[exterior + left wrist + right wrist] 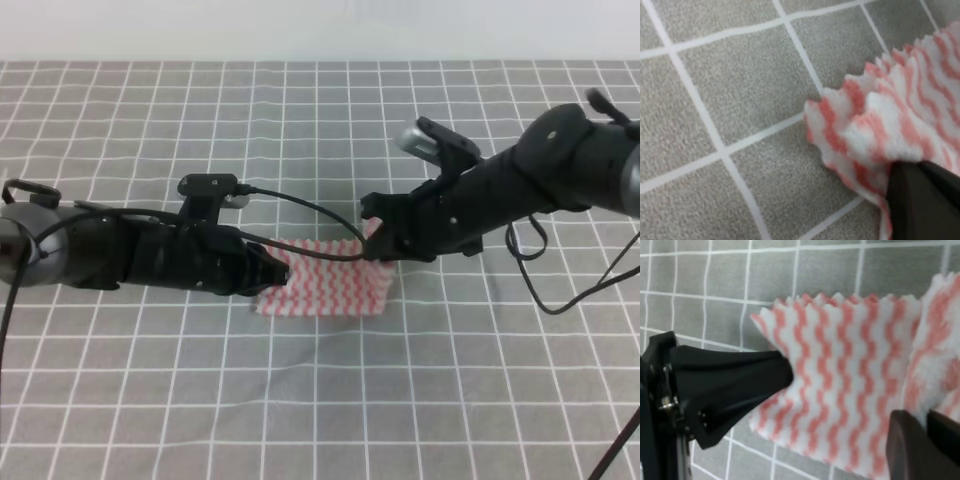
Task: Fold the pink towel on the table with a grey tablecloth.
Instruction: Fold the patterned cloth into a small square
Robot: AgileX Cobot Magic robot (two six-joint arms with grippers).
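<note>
Towel (325, 284) lies on grey surface (300, 400), w/ left hand (272, 278) & right hand (378, 243) each pinching an edge. Fold looks only begun; most is left.

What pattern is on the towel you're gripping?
Pink-red and white wavy zigzag stripes on the pink towel, clearest in the right wrist view.

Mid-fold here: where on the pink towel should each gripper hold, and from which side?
Grip the pink towel at its two end corners, each arm coming in low from its own side. It lies flat and thin, so only the pinked edges offer a pinchable lip. The left gripper and right gripper already sit at those ends.
</note>
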